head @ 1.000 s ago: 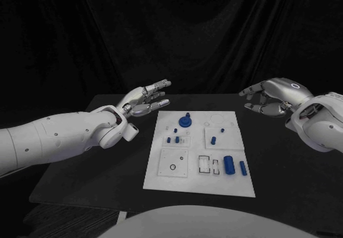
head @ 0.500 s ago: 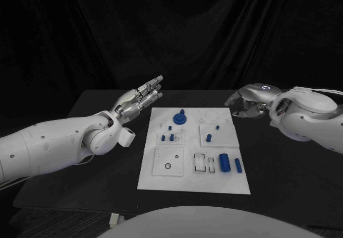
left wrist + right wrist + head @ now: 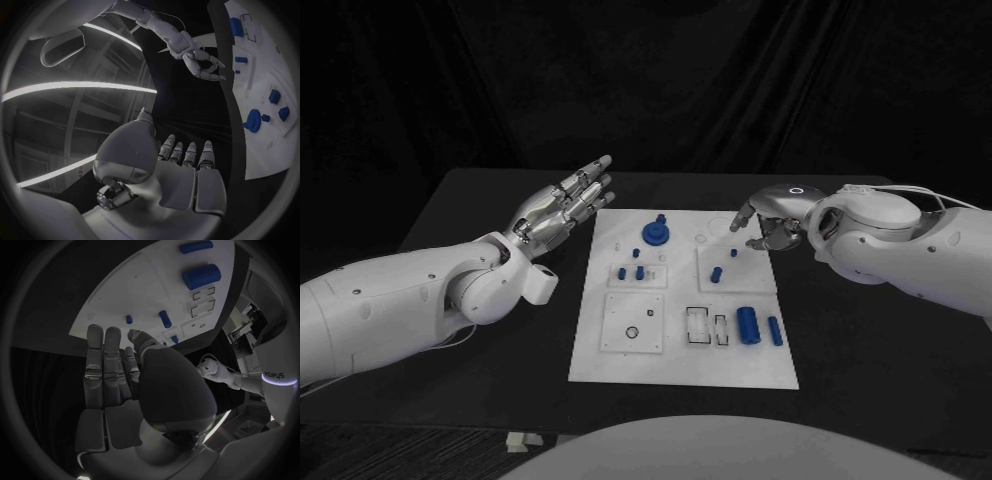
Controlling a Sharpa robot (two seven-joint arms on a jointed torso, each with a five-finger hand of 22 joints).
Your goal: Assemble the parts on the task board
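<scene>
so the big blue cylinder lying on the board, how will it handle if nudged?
The big blue cylinder lies on its side, so it will likely roll. It looks rigid, probably light. The smooth task board offers little to stop it.

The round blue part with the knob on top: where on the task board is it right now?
In the head view, the round blue part sits at the task board's far end, left of centre, between the two robot hands.

The right hand (image 3: pixel 764 222) hides the task board's (image 3: pixel 684 360) far corner.
</scene>
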